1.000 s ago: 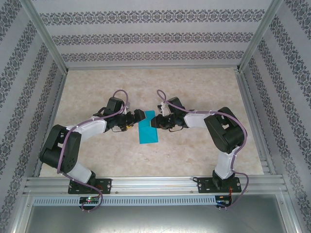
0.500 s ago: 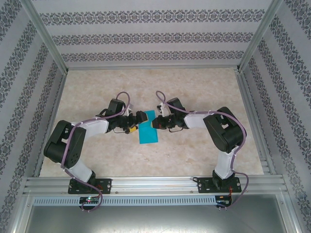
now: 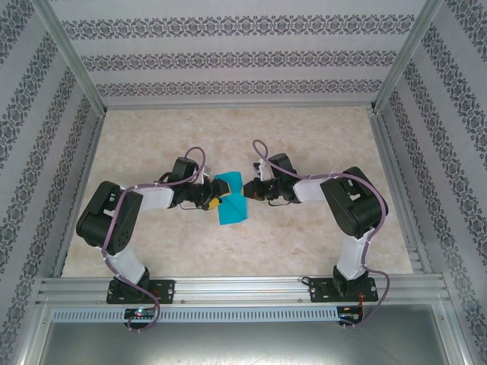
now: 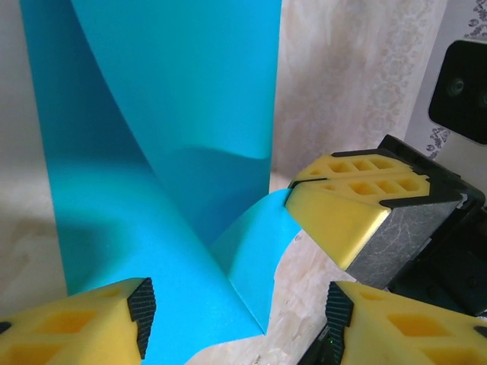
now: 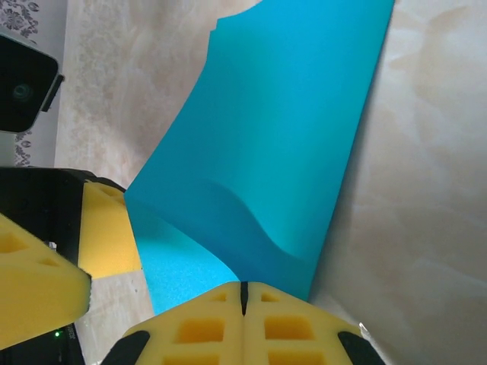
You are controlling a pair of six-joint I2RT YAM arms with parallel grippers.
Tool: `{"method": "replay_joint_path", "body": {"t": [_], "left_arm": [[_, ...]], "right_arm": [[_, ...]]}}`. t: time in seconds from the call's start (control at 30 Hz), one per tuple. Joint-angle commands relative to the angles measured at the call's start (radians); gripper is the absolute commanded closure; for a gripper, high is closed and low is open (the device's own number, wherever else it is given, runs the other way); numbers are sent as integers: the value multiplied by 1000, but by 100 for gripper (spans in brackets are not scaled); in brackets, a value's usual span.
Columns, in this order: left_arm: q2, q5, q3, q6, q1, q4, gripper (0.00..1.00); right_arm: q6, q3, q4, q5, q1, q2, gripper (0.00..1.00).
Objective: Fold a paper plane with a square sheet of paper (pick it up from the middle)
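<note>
The square sheet of paper [image 3: 231, 210] is teal-blue and lies on the table as a folded long strip, its far end curled up; it does not have a paper plane's pointed form. My right gripper [image 3: 248, 189] is shut on the strip's right edge, its yellow pads pressed together on the paper [image 5: 289, 137] at the right gripper [image 5: 243, 295]. My left gripper [image 3: 218, 195] stands at the left edge, open. In the left wrist view a raised flap of the paper [image 4: 175, 114] lies between the left gripper [image 4: 236, 310] fingers, untouched by the pads.
The marbled table [image 3: 304, 144] is bounded by aluminium rails [image 3: 240, 289] and patterned walls [image 3: 236, 57]. The two grippers face each other closely over the strip; the right gripper's pads [image 4: 342, 209] sit just beyond my left fingers.
My left gripper slid right over the strip's left edge and its jaws narrowed. My right gripper shut on the right edge, and the strip's far end lifted and skewed.
</note>
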Motion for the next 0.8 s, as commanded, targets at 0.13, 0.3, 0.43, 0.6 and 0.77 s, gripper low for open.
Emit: {"method": "replay_joint_path", "body": {"t": [0.13,0.3,0.43,0.6,0.77], "left_arm": [[50,47,29,1,-6,51,48],[90,73,54,-5,-12,82,54],[111,86,64,-2,-17,108,63],[112,88,67,16,-19,113,73],[94,79,75,54,-19,81,83]], "right_arm": [[12,-5,37,-12,-10,7,99],[24,-6,36,-18,-10,-1,95],[61,-17,38,-15,-21,-42,72],[78,-53,-2,77,-38,-147,42],[85,-90,-73,214,-62,-284,30]]}}
